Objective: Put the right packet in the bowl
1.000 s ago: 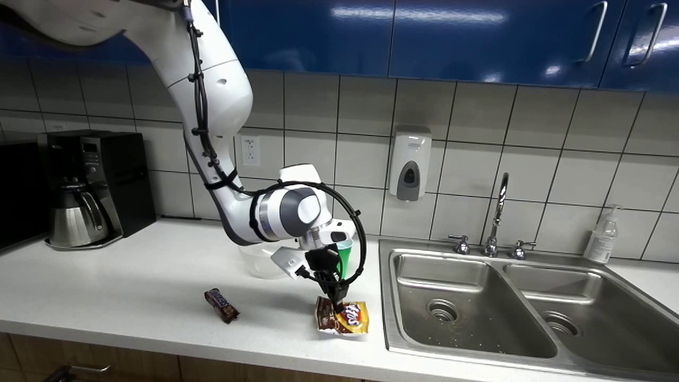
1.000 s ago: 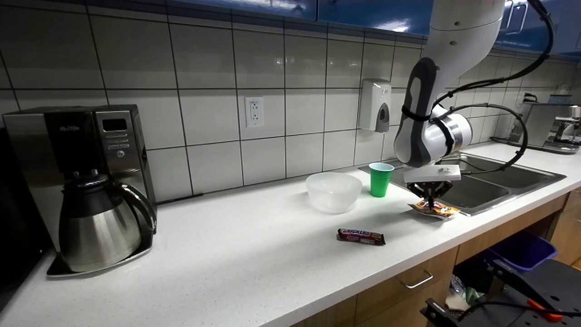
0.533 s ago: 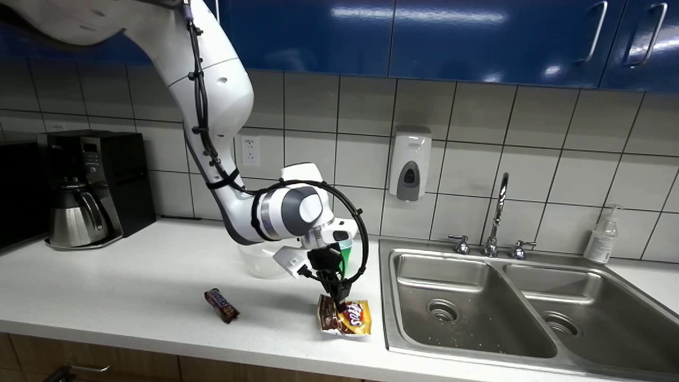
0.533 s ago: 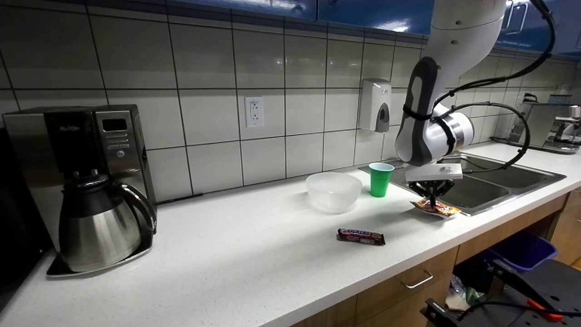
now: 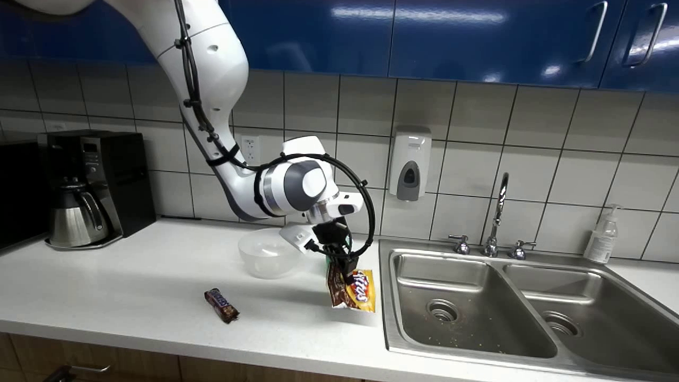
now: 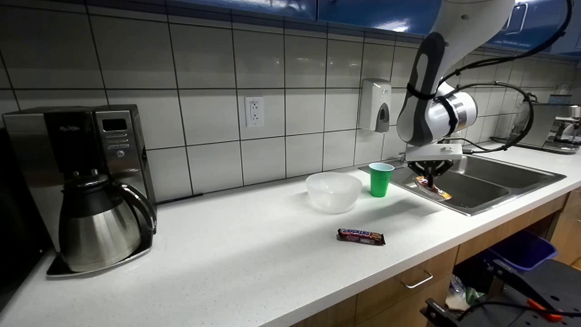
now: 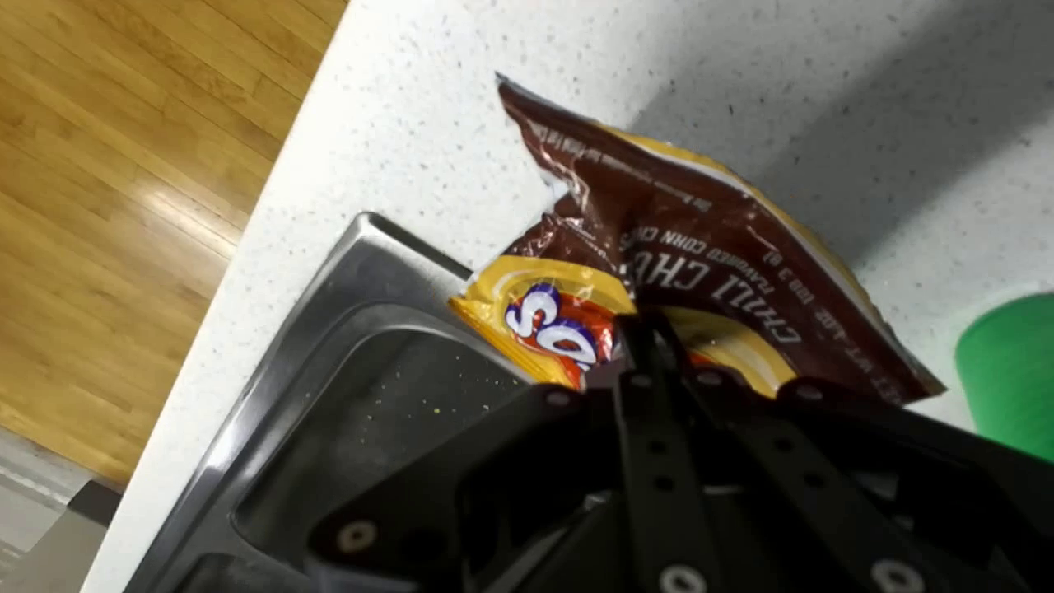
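In an exterior view, the gripper [image 5: 348,278] is clamped on the packet [image 5: 361,290], with brown wrapper showing toward nine o'clock of its jaws and yellow toward three. The packet is held clear of the counter [image 5: 132,281]. From it, the bowl [image 5: 266,264] stands at ten o'clock, well apart; the candy bar [image 5: 222,305] lies at nine; the sink [image 5: 528,305] is near, at three.

In an exterior view, the green cup [image 6: 380,182] stands upright at nine o'clock from the packet, with the bowl farther along the same line and the candy bar at eight. The jaws are together with the packet between them, and the packet slants down toward four o'clock.

In the wrist view, the gripper juts in from six o'clock, its jaws pressed close and pinching the packet, the wrapper creased around them. From that pinch, brown wrapper fans from eleven to three o'clock, and a yellow part with white lettering shows at nine. The green cup, cut off at the frame, is at three; the sink is at eight.
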`<state>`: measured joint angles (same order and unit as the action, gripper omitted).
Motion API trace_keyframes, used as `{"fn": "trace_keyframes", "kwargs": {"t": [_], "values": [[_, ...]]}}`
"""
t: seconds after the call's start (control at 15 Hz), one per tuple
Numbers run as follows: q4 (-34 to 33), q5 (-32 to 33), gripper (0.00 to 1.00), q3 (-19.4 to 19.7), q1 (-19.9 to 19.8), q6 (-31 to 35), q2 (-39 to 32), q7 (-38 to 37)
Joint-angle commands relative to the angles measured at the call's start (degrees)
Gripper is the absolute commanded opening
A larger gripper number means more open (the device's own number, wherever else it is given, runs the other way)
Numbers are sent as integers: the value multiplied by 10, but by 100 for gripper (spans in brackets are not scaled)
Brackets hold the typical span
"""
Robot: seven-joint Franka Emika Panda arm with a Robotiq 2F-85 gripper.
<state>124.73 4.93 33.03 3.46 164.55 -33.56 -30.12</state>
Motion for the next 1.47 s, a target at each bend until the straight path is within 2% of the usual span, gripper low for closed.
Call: {"fn": "trace_keyframes", "kwargs": {"t": [0.0, 0.27, 0.67, 0.93, 1.4], "values": [[32, 9, 0, 25, 22, -4, 68, 18], [42, 23, 0, 41, 49, -8, 116, 7], [41, 43, 0, 25, 84, -16, 155, -15], [29, 41, 0, -2, 102, -18, 144, -31], [-9, 32, 0, -75, 115, -18, 94, -72]]}}
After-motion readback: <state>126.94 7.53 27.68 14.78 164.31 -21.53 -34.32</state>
